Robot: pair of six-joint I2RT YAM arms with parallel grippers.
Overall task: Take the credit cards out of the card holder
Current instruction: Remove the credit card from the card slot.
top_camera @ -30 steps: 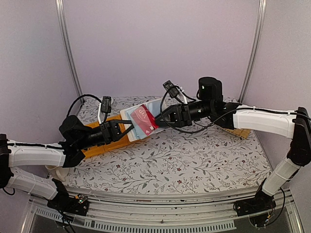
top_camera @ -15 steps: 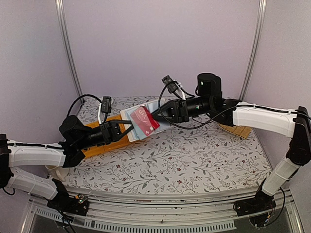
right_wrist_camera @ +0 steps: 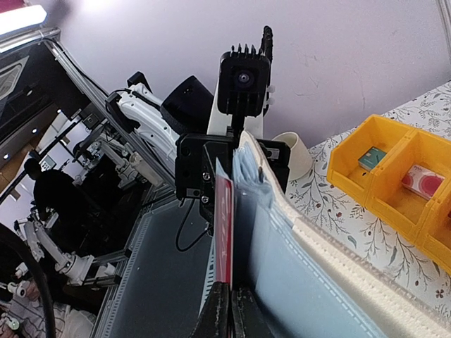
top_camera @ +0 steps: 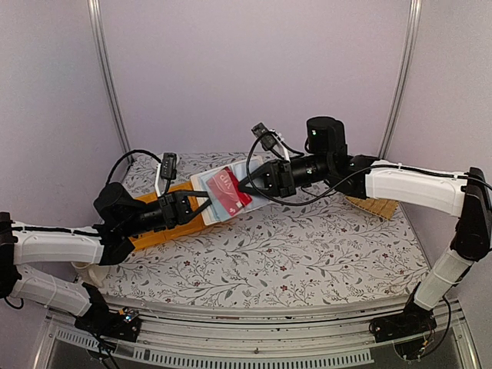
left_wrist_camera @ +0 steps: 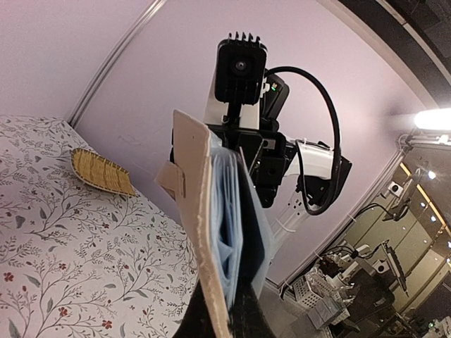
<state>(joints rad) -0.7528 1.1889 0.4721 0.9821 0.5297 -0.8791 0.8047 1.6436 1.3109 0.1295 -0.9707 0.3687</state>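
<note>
The card holder point(top_camera: 209, 184) hangs above the table at the back left, open, with pale blue leaves point(left_wrist_camera: 227, 211) and a whitish cover point(left_wrist_camera: 192, 204). My left gripper point(top_camera: 201, 202) is shut on its left edge; the dark fingers point(left_wrist_camera: 243, 313) clamp the leaves from the left. A red credit card point(top_camera: 228, 191) sticks out of a sleeve. My right gripper point(top_camera: 244, 184) is shut on that card's right edge. In the right wrist view the red credit card point(right_wrist_camera: 223, 225) stands edge-on between the two closed fingertips point(right_wrist_camera: 229, 304), next to the card holder's blue leaves point(right_wrist_camera: 289, 274).
Yellow bins point(right_wrist_camera: 394, 176) lie under the left arm point(top_camera: 165, 223), one compartment holding a teal card point(right_wrist_camera: 371, 156), another a pink-red card point(right_wrist_camera: 423, 179). A woven straw basket point(top_camera: 374, 206) lies at the back right point(left_wrist_camera: 102, 171). The table has a floral cloth point(top_camera: 292, 254).
My right gripper has slid a little left along the red card and closed on its edge. The left gripper and the card holder have stayed in place.
</note>
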